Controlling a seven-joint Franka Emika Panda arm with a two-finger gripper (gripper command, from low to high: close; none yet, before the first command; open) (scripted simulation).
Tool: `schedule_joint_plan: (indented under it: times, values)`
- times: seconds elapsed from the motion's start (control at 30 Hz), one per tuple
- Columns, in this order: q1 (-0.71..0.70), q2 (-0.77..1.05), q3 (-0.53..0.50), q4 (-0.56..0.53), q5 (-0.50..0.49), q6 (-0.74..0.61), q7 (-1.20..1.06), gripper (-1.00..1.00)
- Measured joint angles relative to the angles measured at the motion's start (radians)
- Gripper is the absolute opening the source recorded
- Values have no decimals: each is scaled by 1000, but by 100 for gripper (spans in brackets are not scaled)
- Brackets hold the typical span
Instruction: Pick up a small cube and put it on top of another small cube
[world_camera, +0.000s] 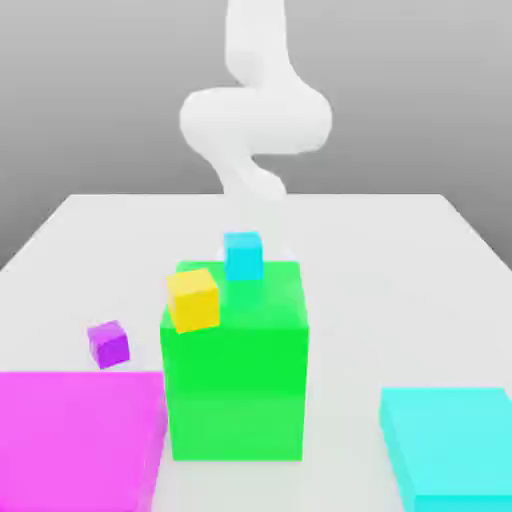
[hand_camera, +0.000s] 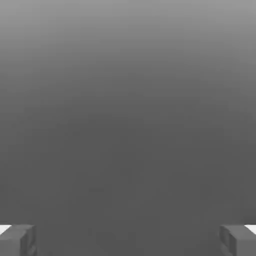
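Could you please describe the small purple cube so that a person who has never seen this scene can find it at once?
In the exterior view, find the big green block in the middle of the white table. To its left in this view, beyond the big magenta block, the small purple cube lies alone on the table. The small yellow cube and small cyan cube sit on the green block.

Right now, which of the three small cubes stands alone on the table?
The purple cube; the yellow cube and the cyan cube are on the big green block.

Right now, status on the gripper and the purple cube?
Gripper open, holding nothing. Purple cube on the table, untouched, at the exterior view's left of the green block. Magenta block close in front of it.
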Motion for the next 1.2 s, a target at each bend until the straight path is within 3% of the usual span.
schedule_joint_plan:
  times: [0.4,0.77,0.97,1.1,1.2]
  values:
    - [-78,253,-266,-253,-177,214,-421,0]
    - [-152,486,-547,-480,-277,412,-849,0]
    - [-164,629,-700,-600,-257,528,-1123,0]
    - [-159,725,-707,-597,-225,588,-1164,0]
    - [-170,796,-665,-588,-135,635,-1221,0]
